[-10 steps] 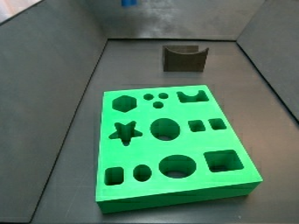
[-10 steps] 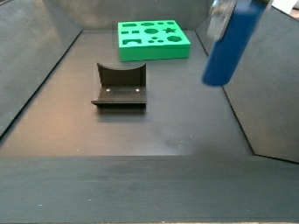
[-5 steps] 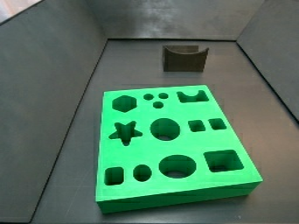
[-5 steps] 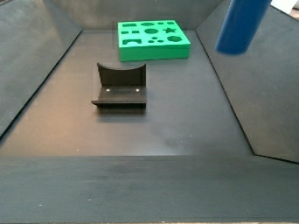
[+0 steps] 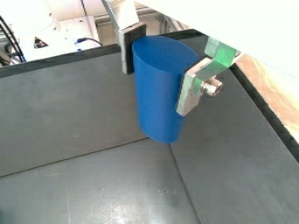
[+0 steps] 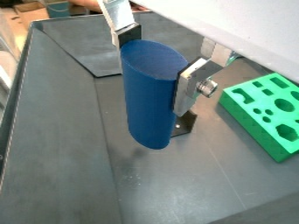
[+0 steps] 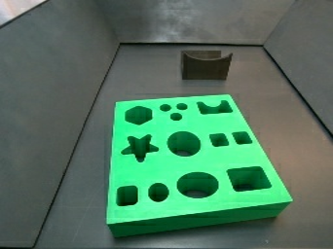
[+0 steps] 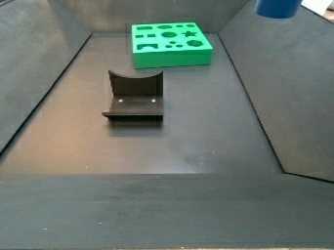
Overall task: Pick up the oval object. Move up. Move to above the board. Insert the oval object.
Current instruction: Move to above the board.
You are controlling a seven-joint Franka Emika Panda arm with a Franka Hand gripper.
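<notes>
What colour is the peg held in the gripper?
Plain blue: the oval object sits clamped in the gripper, clearest in both wrist views.

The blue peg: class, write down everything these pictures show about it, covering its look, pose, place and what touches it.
The blue peg is a smooth, plain, plastic-looking column with a flat oval top. It hangs upright in the air, clear of the floor, clamped on opposite sides by the gripper, whose silver fingers press against its upper half. Nothing else touches it. In a wrist view the board lies off to one side below it, not under it. In a side view only its lower end shows at the top edge.
</notes>
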